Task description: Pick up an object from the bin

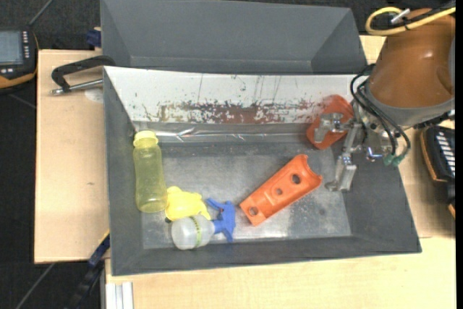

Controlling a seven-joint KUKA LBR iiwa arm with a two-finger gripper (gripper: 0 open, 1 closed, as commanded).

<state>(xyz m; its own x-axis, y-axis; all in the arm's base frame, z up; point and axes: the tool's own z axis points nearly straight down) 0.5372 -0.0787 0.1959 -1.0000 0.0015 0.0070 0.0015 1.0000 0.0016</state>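
Observation:
My gripper [345, 174] hangs low at the right side of the bin, just right of the upper end of an orange flat plastic piece with holes [281, 190], which lies slanted on the bin floor. Nothing shows in the gripper. A red-orange lumpy thing [327, 127] sits just behind and left of the gripper, near the bin's back right corner.
A yellow translucent bottle [148, 171] lies along the left wall. At the front left, a yellow toy [184, 203], a clear round bottle [191, 232] and a blue piece [224, 219] lie close together. The arm's orange cover and cables stand over the right rim.

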